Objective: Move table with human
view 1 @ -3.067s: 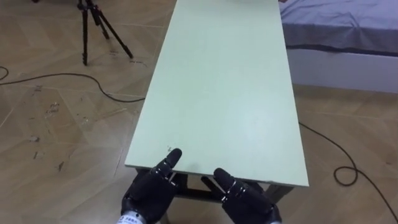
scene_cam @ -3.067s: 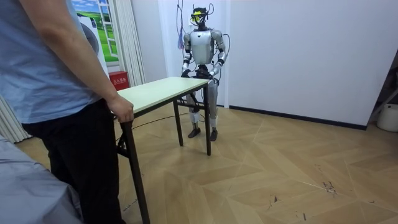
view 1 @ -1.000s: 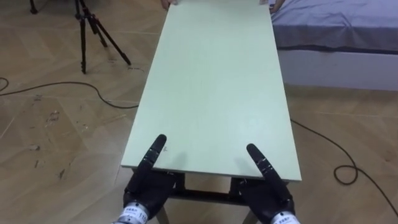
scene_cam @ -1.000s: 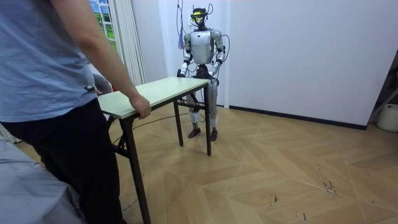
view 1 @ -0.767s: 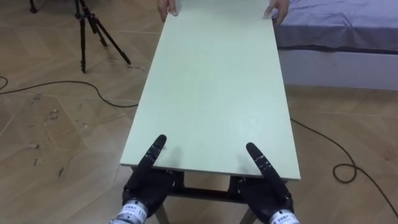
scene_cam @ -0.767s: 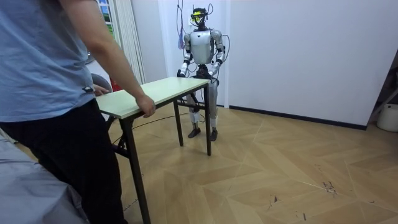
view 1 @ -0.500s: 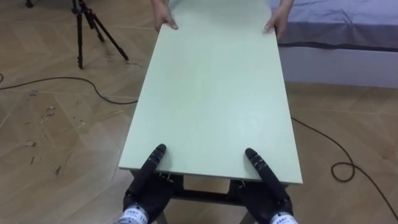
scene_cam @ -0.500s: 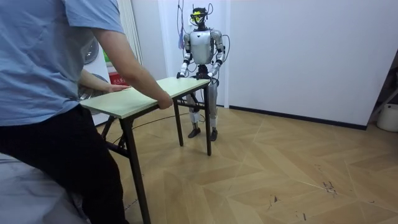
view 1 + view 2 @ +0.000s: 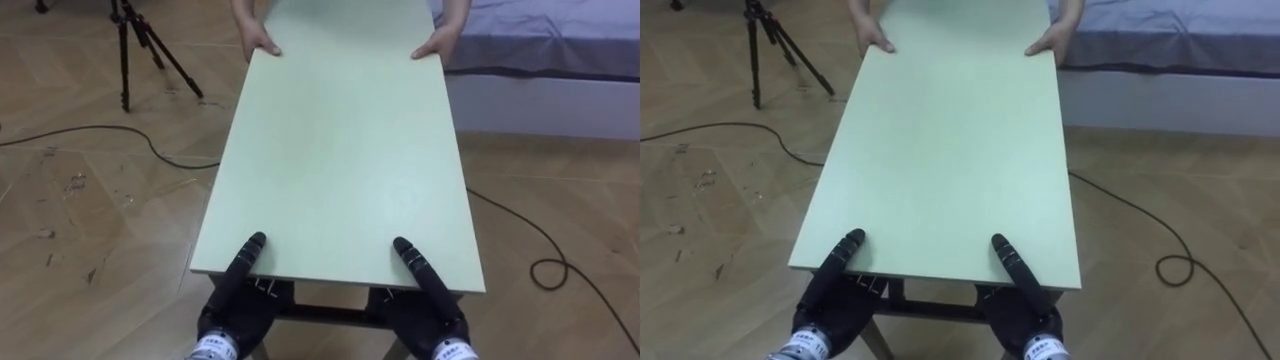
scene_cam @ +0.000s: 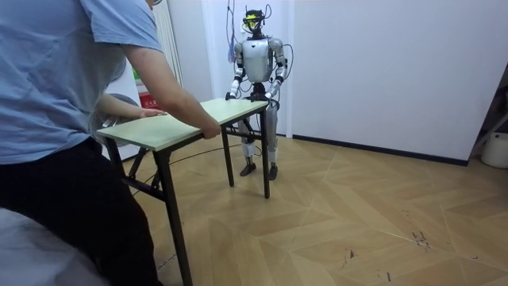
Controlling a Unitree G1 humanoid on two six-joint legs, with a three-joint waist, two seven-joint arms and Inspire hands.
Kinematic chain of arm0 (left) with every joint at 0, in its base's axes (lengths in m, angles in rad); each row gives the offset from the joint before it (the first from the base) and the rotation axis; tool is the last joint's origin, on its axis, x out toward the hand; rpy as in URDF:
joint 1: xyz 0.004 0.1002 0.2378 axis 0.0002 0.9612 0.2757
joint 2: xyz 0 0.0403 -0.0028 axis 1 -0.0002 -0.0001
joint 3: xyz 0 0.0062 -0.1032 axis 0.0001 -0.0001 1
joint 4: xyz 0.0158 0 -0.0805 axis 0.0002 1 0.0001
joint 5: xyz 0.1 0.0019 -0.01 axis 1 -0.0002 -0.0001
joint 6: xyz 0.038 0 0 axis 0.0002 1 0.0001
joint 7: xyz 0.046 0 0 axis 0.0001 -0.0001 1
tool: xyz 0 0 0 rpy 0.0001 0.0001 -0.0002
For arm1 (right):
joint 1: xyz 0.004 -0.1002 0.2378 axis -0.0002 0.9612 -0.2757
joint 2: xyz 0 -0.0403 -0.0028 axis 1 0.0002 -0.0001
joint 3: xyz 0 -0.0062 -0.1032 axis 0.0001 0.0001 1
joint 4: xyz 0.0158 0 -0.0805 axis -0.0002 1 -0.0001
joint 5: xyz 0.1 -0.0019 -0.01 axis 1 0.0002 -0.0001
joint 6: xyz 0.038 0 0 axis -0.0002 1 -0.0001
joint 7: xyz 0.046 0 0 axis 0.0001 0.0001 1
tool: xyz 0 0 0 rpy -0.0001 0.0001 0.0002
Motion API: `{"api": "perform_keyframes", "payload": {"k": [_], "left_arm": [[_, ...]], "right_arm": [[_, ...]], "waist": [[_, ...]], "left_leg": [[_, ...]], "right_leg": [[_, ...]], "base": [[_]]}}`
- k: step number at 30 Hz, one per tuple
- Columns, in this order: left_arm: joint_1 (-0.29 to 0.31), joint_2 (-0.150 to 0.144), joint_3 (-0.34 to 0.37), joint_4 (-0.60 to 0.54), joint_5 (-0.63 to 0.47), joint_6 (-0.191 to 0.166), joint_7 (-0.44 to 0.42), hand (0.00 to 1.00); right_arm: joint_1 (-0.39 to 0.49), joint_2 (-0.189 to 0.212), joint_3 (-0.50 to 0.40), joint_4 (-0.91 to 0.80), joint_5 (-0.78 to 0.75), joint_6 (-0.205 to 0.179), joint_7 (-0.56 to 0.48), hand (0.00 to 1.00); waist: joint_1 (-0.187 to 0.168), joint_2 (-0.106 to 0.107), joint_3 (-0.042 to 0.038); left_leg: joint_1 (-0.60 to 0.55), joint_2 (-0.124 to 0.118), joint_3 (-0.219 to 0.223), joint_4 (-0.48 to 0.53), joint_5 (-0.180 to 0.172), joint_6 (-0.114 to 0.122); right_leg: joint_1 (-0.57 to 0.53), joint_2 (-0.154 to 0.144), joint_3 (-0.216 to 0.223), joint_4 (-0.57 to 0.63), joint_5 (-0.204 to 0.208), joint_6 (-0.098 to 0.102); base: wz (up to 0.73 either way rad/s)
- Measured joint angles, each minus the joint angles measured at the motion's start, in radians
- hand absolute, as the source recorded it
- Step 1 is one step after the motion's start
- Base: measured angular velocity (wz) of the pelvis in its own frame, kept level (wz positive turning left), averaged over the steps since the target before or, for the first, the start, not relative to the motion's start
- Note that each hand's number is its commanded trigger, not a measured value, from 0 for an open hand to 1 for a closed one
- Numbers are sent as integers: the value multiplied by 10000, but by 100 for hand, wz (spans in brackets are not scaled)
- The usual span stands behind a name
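Table (image 9: pixel 340 150): pale green top, long axis running straight away from robot; near short edge at robot, far end at person, between tripod (image 9: pixel 135 40) and bed (image 9: pixel 545 45).
Left hand (image 9: pixel 232 300): clamped on near edge, thumb on top, palm beneath.
Right hand (image 9: pixel 432 305): same grasp, well apart from left.
Person's hands (image 9: pixel 255 42): on both long side edges, in from the far corners.
Change: three seconds ago robot's hands close together below mid-edge; now spread.
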Motion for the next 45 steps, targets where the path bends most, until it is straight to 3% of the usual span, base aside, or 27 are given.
{"api": "perform_keyframes", "payload": {"k": [8, 16, 18, 24, 31, 38, 40, 43, 45], "left_arm": [[162, -175, -6, -69, 316, -2, -311, 100], [683, -218, 3, -965, 1211, -48, -624, 100], [698, -271, 3, -976, 1472, -218, -691, 100], [892, -316, -21, -1209, 1662, -235, -694, 100], [992, -356, -184, -1268, 1780, -766, -709, 100], [1114, -360, -258, -1585, 1770, -874, -711, 100], [1206, -356, -247, -1635, 1772, -883, -718, 100], [1246, -317, -234, -1662, 1771, -884, -859, 100], [1316, -283, -247, -1718, 1762, -892, -903, 100]], "right_arm": [[204, -284, -8, -489, -68, -23, -69, 100], [1255, -225, -42, -1823, -131, -330, -40, 100], [1330, -149, -33, -1855, -97, -340, -26, 100], [1388, -139, -27, -1857, -114, -457, 27, 100], [1381, -151, 317, -1974, -148, -863, 92, 100], [1359, -188, 329, -2168, -153, -958, 94, 100], [1364, -180, 333, -2168, -232, -957, 106, 100], [1393, -163, 333, -2168, -261, -961, 218, 100], [1460, -137, 335, -2169, -262, -977, 290, 100]], "waist": [[74, 118, -2], [159, 122, -8], [157, 124, -10], [123, 105, -23], [143, -123, -123], [177, -251, -87], [206, -268, -83], [431, -256, -71], [699, -217, -49]], "left_leg": [[25, -5, -6, -28, 0, 0], [92, -4, 17, -47, 0, -1], [82, -2, 45, -47, 0, -2], [63, 14, 57, -46, -10, -18], [-110, 23, 34, 35, -5, -25], [-290, 54, 39, 222, -15, -39], [-385, 87, 39, 386, -76, -104], [-860, 406, 40, 1284, -413, -286], [-1343, 704, -7, 2326, -681, -527]], "right_leg": [[-5, 3, -56, -1, 0, 0], [1, 10, -29, 19, 0, 0], [0, 13, -27, 19, 0, 0], [-20, 32, -40, 21, 0, 0], [-222, 31, -31, 38, 0, -1], [-318, 36, -29, 75, -2, -7], [-357, 48, -32, 112, -76, -137], [-627, 220, -27, 457, -213, -349], [-798, 456, 48, 743, -350, -568]], "base": [[0], [0], [-4], [-1], [0], [0], [-3], [-10], [-19]]}}
